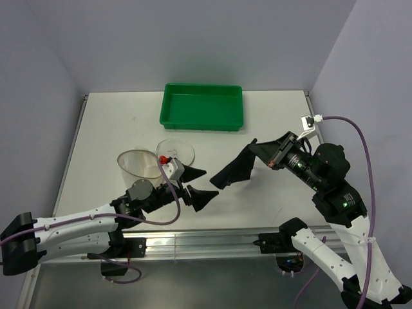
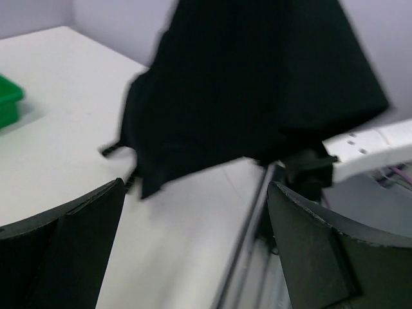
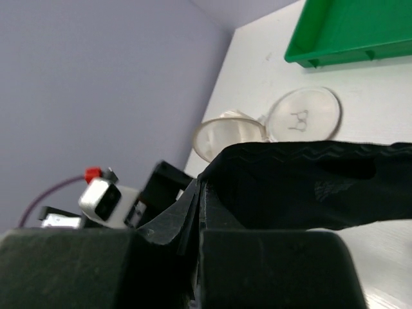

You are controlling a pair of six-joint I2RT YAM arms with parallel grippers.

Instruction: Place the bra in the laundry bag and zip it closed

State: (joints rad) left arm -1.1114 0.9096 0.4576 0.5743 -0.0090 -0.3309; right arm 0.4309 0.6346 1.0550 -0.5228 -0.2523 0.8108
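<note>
A: Gripping anything, is the right gripper (image 1: 256, 148)?

B: It is pinching the bra (image 1: 239, 168) between closed fingers. The bra is hanging over the table (image 1: 116, 122), right of centre.

A: And the left gripper (image 1: 209, 182)?

B: It is gaping wide near the front edge, holding nothing. The laundry bag (image 1: 140, 164) is standing open left of centre, its round lid (image 1: 175, 151) flipped aside.

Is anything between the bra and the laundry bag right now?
Yes: the left gripper, jaws open, sits between the bra hanging from the right gripper and the open laundry bag. Nothing else visible is in the way.
</note>
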